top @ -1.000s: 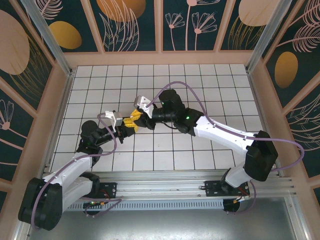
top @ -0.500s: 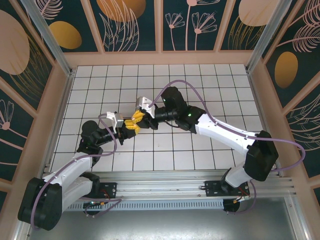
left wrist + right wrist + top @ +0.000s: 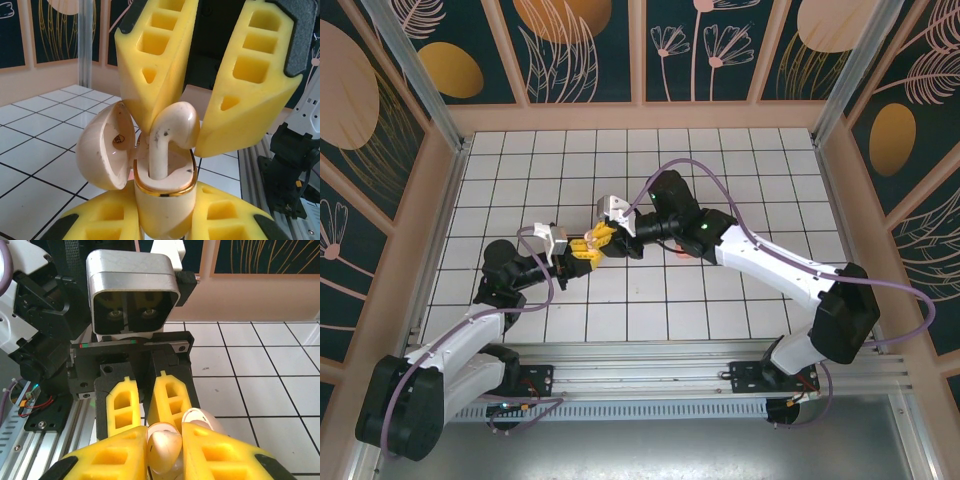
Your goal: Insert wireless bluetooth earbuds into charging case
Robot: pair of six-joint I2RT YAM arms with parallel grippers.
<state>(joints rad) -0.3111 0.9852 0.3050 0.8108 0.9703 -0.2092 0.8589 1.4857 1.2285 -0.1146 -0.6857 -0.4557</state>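
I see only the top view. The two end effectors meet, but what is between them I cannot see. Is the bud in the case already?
Observer: Partly. The left wrist view shows the bud with its stem in the case, head above the rim.
Operator: Is the lid open?
Observer: Yes, the lid stands open at the case's side.
Operator: Does the right end effector hold the bud?
Observer: Yes, the right end effector has its fingers pinching the head.

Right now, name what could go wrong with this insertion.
1. The earbud has its stem only partly in the charging case; if the right gripper lets go now, it may tip out.
2. Pushing harder could slide the case in the left gripper.
3. One right gripper finger sits right beside the open lid and could knock it.
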